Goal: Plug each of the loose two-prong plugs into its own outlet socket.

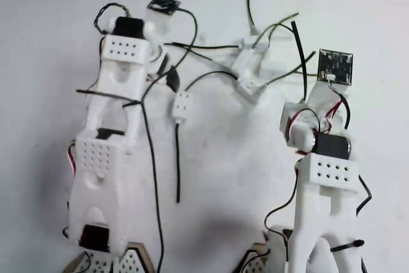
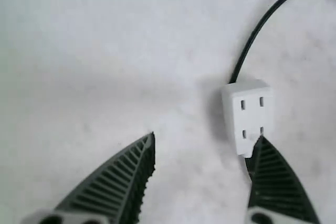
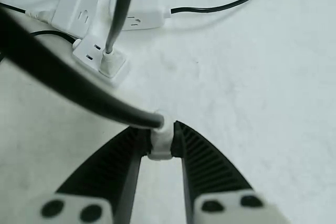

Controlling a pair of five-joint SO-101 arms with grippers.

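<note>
Right jaws: clamped narrow on a small white plug (image 3: 159, 141), gripped by its body, with its thick black plug cord (image 3: 63, 77) trailing off toward the socket cluster (image 1: 249, 73). The jaws hide the prongs, so I can't confirm orientation, and can't tell if the plug is clear of the surface (image 3: 262, 77). It sits short of the cluster, on the right arm's side. The nearest block (image 3: 90, 51) of the cluster has a seated plug (image 3: 111, 62) in it and a free slot pair just beside that. The rear blocks (image 3: 79, 6), beyond it in the cluster, also show open slots. Left jaws: wide open, holding nothing. One fingertip (image 2: 265, 166) is at the end of a lone socket block (image 2: 248, 116), the other well off on bare surface. That block lies apart from the cluster on the left arm's side, face up with both slot pairs empty, and its block cord (image 2: 262, 24) leaves the far end. My read: the right arm is in the insertion step, with the plug grasped but not yet at a socket. Next move calls for picking a free slot pair, squaring the prongs to the slots, coming over it and pressing straight in. Main risks are the stiff cord twisting the plug in the grip and the light block sliding under the push. The left jaws are placed to grip the lone block and steady it if that socket is the target.
</note>
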